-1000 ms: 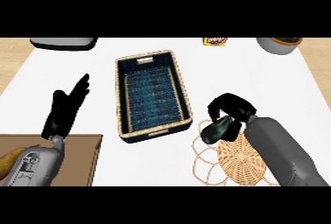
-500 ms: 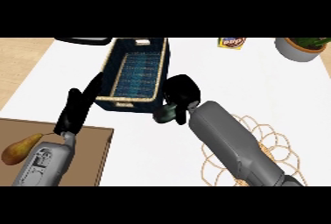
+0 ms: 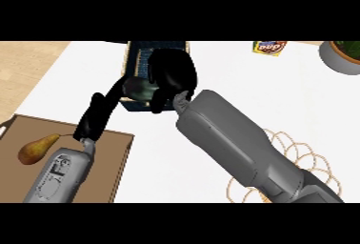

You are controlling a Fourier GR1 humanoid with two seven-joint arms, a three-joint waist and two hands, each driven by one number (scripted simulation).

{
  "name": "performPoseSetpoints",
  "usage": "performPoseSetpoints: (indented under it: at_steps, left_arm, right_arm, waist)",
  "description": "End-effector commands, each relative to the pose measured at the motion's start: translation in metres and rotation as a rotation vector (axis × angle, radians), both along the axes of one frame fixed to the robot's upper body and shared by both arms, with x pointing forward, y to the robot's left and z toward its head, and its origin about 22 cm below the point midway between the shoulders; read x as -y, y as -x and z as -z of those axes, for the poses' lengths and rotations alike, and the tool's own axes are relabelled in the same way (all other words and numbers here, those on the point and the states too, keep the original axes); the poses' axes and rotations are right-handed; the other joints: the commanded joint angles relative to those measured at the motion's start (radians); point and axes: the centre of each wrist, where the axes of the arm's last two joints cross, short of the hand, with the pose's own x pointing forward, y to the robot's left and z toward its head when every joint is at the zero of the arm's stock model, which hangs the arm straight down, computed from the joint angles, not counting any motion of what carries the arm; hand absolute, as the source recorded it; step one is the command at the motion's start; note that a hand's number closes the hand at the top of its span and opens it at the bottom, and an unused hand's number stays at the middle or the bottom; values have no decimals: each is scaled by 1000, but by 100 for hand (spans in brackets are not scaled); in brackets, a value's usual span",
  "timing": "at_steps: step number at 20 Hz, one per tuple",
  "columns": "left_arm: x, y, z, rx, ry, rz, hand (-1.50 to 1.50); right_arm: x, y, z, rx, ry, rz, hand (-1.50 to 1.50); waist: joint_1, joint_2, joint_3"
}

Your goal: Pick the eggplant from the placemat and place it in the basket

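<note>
Head view shows the right hand [image 3: 171,71] curled round the dark eggplant [image 3: 139,88], now carried off the placemat [image 3: 302,157] that lies behind its forearm and hanging over the basket [image 3: 131,102]. Beside it, the left hand [image 3: 98,112] rests spread, fingers straight. With the transfer nearly done, I judge lowering and releasing into the basket comes next.

Basket [image 3: 134,50] at worktop [image 3: 232,76] rear centre; placemat [image 3: 295,157] front right; board [image 3: 105,143] with pear [image 3: 36,148] front left; chip bag [image 3: 270,47], pot [image 3: 343,56] rear right.
</note>
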Motion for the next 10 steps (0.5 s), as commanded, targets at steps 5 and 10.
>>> performPoseSetpoints:
  at_steps: [5,10]
  left_arm:
    - [2,-7,2,-17,-23,7,0]
    - [-1,-8,3,-21,-9,-3,0]
  right_arm:
    - [-53,40,-112,172,-292,127,150]
    - [-83,65,-163,216,-333,188,150]
  waist:
    - [-5,-5,-6]
    - [-15,-6,-8]
